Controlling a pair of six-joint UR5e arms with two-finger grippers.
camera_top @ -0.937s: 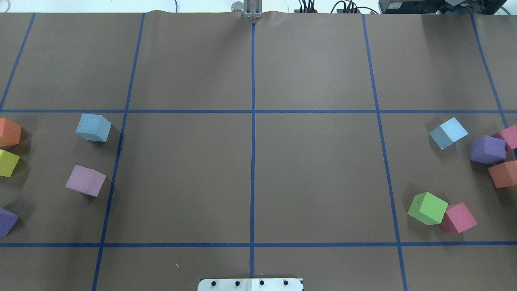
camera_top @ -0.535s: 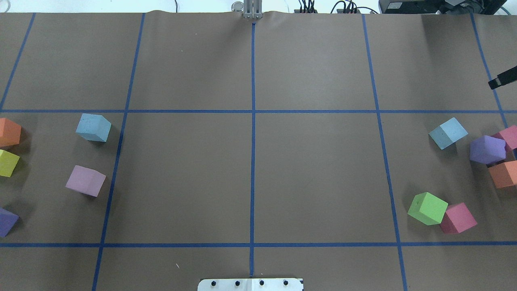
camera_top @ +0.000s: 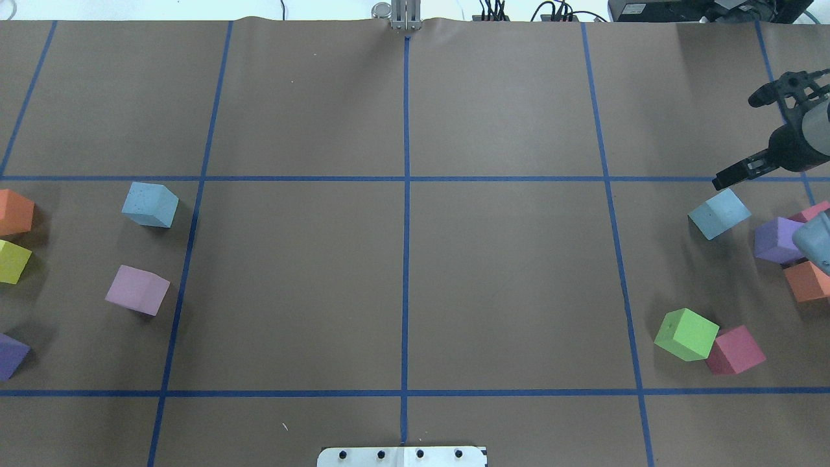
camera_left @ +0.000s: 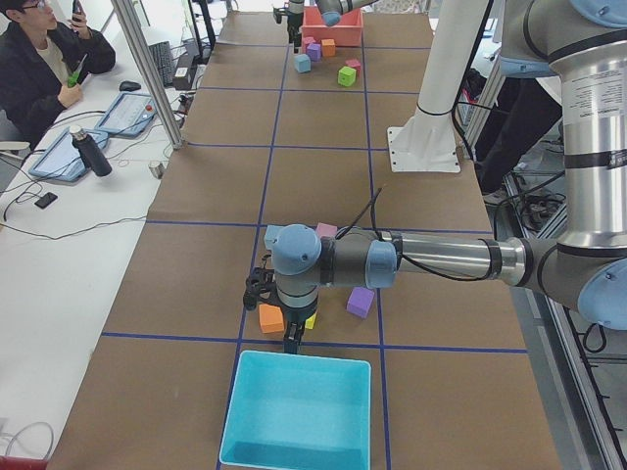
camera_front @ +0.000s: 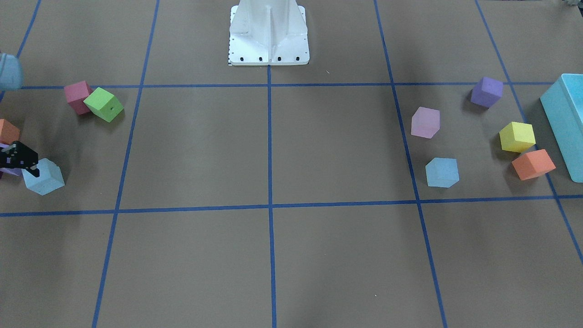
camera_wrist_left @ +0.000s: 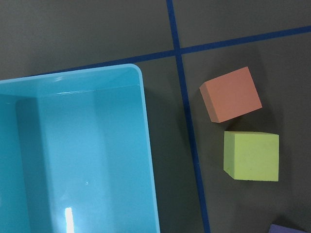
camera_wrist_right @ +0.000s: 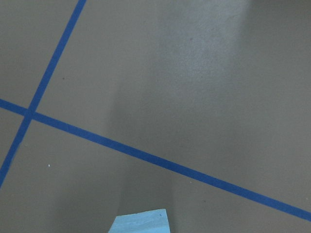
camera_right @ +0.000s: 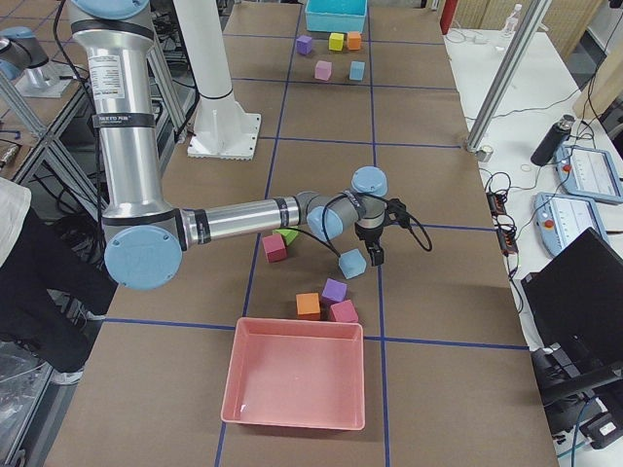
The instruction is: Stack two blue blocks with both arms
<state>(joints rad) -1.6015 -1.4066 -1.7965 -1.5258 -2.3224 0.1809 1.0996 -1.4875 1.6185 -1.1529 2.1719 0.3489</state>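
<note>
Two light blue blocks lie on the brown table. One is at the left [camera_top: 150, 204], but at the right in the front view [camera_front: 442, 172]. The other is at the right [camera_top: 720, 213], but at the left in the front view [camera_front: 43, 176]; it also shows in the right side view [camera_right: 352, 263]. My right gripper [camera_top: 738, 141] is open, empty, and hovers just beyond the right blue block. That block's top edge shows at the bottom of the right wrist view [camera_wrist_right: 141, 221]. My left gripper [camera_left: 279, 318] hangs over the edge of the turquoise box, beside the orange and yellow cubes. I cannot tell whether it is open.
Purple [camera_top: 778, 240], pink and orange [camera_top: 807, 280] cubes crowd the right blue block. Green [camera_top: 686, 334] and red [camera_top: 736, 350] cubes lie nearer. A lilac cube [camera_top: 137, 290] lies near the left blue block. A turquoise box [camera_wrist_left: 73, 155] and a pink tray [camera_right: 292, 375] stand at the table's ends.
My right gripper has come in from the right edge of the overhead view and moved toward the right blue block. No block has moved.
</note>
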